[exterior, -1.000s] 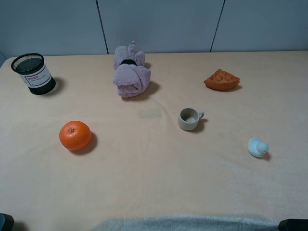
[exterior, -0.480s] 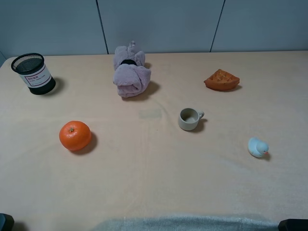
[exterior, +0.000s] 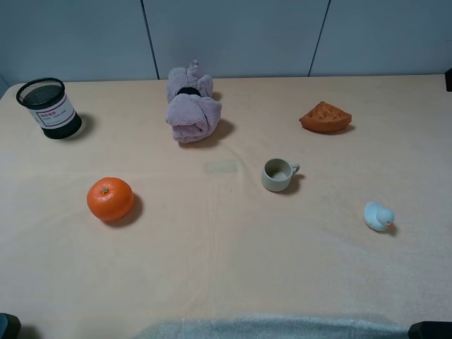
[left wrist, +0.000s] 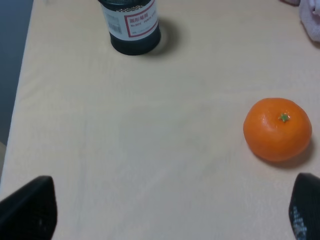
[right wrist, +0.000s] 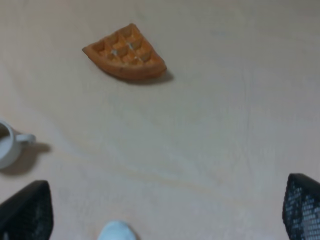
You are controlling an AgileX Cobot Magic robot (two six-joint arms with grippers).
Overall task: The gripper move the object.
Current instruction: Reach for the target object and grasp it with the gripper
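Orange-brown waffle wedge (exterior: pixel 325 117) lies crosswise, tip toward the back wall (exterior: pixel 233 35).

A broad table covered in a pale peach, matte, cloth-like surface (exterior: pixel 212 282) fills most of what lies before me. The covering shows faint creases and a dim rectangular mark (exterior: pixel 221 167) near its middle. The far left corner is rounded. Behind the table stands a grey-blue panelled wall (exterior: pixel 233 35), split by two thin dark seams (exterior: pixel 149 39) that lean slightly. Along the near edge runs a strip of pale grey textured material (exterior: pixel 268 328). The light is soft and even, casting short, blurred shadows towards the right.
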